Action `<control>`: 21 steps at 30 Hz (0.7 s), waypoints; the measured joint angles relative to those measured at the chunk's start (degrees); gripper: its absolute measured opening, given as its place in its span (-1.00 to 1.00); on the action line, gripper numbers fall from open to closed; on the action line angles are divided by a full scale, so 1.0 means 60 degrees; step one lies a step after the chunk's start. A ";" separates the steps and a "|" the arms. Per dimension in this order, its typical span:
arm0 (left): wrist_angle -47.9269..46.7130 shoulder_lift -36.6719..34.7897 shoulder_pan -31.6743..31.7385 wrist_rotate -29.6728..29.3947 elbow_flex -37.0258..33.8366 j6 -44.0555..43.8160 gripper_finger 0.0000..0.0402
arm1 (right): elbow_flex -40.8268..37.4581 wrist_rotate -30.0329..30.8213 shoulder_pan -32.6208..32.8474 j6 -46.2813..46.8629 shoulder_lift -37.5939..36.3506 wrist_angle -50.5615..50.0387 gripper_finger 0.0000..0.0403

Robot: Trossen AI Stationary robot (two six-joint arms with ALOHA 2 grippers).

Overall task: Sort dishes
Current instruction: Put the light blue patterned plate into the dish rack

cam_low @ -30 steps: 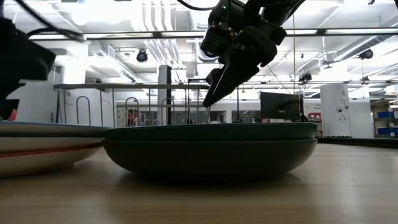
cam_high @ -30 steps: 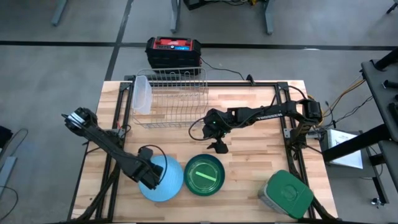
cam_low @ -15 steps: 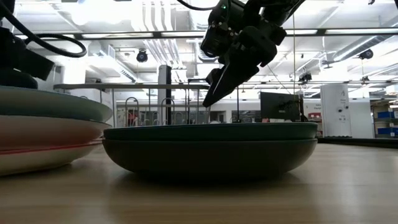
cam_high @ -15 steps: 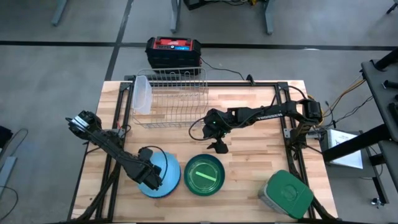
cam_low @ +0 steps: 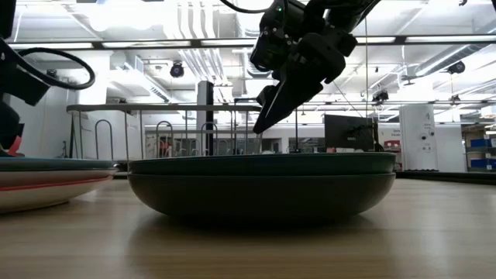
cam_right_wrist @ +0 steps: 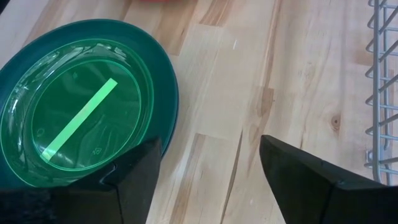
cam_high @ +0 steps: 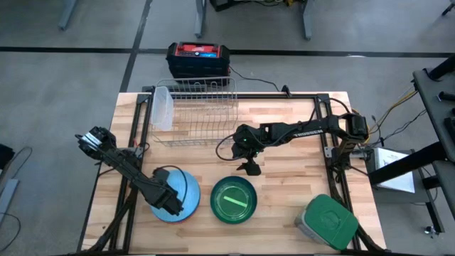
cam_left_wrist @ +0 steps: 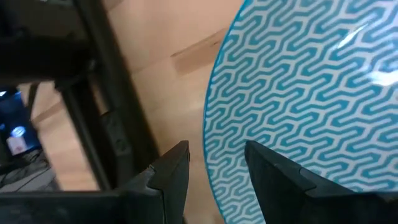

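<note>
Glossy green bowl (cam_high: 234, 200) on matt wooden table (cam_high: 284, 178), wire-metal rack (cam_high: 195, 114).

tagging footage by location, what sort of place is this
Probably a robotics lab or workshop: a wooden table on a grey concrete floor, and an open hall with ceiling pipes and shelving behind.

Light blue plate (cam_high: 181, 193) with teal zigzag pattern; dark green plate (cam_high: 233, 200), lime centre; green-lidded container (cam_high: 328, 221); pale wood table (cam_high: 284, 142).

The left arm reaches in from the desk's left edge, its left hand (cam_high: 168, 201) low over the near-left area, fingers (cam_left_wrist: 171, 171) part-way apart astride a rim. The right arm stretches from the right side toward the middle, its right hand (cam_high: 249, 168) raised, fingers (cam_right_wrist: 305, 168) spread wide and empty.
</note>
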 joint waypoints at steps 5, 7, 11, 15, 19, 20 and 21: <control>-0.0409 0.0003 -0.0006 0.0357 0.0163 -0.0141 -0.24 | -0.0038 0.0000 0.0000 0.0000 0.0000 0.0000 0.35; -0.0398 0.0003 -0.0004 0.0354 0.0255 -0.0321 -0.24 | -0.0057 0.0000 0.0000 0.0000 0.0000 0.0002 0.35; -0.0338 -0.0004 0.0000 0.0346 0.0340 -0.0468 -0.24 | -0.0082 0.0000 0.0001 -0.0008 0.0000 0.0000 0.33; -0.0160 -0.0008 0.0000 0.0329 0.0284 -0.0507 -0.24 | -0.0094 0.0000 0.0001 -0.0007 0.0000 0.0004 0.33; -0.0148 -0.0015 -0.0016 0.0317 0.0153 -0.0624 -0.24 | -0.0147 0.0000 0.0004 -0.0007 0.0000 0.0017 0.36; -0.0143 -0.0020 -0.0018 0.0317 0.0118 -0.0638 -0.24 | -0.0164 0.0000 0.0004 -0.0007 0.0000 0.0015 0.36; -0.0114 -0.0030 -0.0018 0.0314 0.0085 -0.0642 -0.24 | -0.0177 0.0000 0.0004 -0.0007 0.0000 0.0015 0.36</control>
